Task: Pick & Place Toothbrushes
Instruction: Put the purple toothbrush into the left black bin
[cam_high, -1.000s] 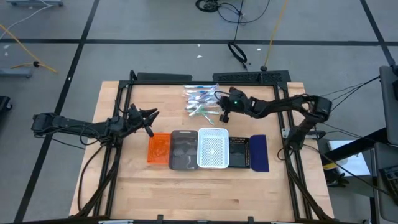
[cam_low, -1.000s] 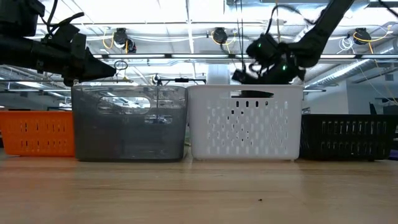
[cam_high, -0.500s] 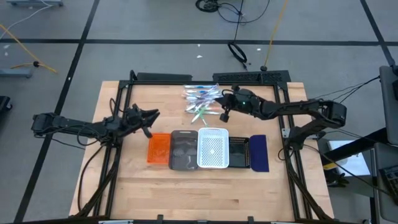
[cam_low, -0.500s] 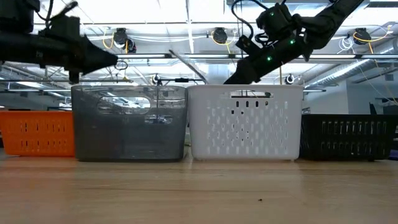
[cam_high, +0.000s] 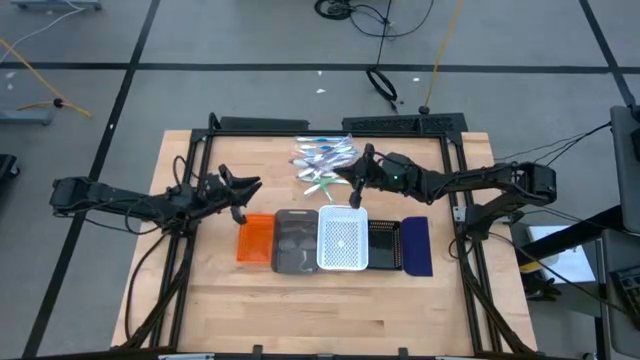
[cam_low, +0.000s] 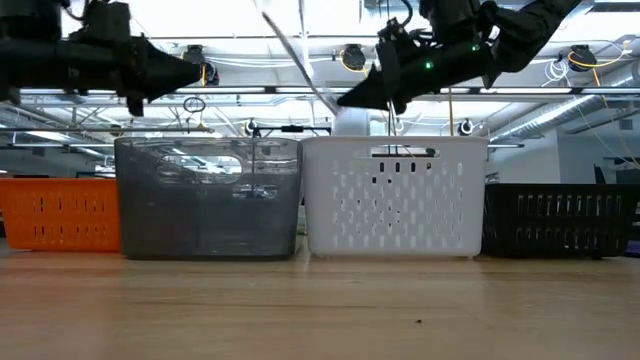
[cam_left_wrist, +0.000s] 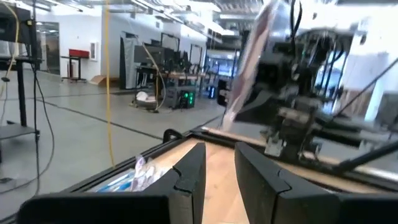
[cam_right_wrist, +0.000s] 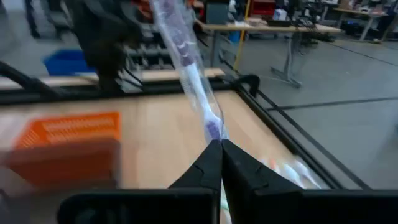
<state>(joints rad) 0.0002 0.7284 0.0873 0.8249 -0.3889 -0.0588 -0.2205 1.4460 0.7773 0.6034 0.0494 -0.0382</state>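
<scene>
My right gripper (cam_high: 352, 178) hangs above the table between the pile of toothbrushes (cam_high: 320, 160) and the white tray (cam_high: 342, 240). It is shut on one toothbrush in a clear wrapper (cam_right_wrist: 186, 62), which also shows in the low view (cam_low: 298, 58). The pile lies flat on the wood at the far middle. My left gripper (cam_high: 250, 187) is open and holds nothing, above the table just beyond the orange tray (cam_high: 255, 240). In its wrist view (cam_left_wrist: 217, 171) a gap shows between its fingers. My right gripper pinches the wrapped toothbrush at one end (cam_right_wrist: 214, 134) between its two fingertips (cam_right_wrist: 205, 158). The fingers lie about level and point toward the table's left side. The toothbrush is lifted clear and slants up and away beyond the fingertips (cam_low: 270, 20).
Five trays stand in a row across the middle: orange, grey (cam_high: 295, 240), white, black (cam_high: 383, 243) and navy (cam_high: 416, 246). A black frame (cam_high: 330, 124) edges the table. Bare wood lies in front of the trays (cam_high: 320, 310).
My right gripper has risen from the pile and tipped from pointing down to about level, drawing a little toward the trays. The wrapped toothbrush has come up with it, clear of the pile, and now slants upward. My left gripper has risen slightly and tipped upward.
</scene>
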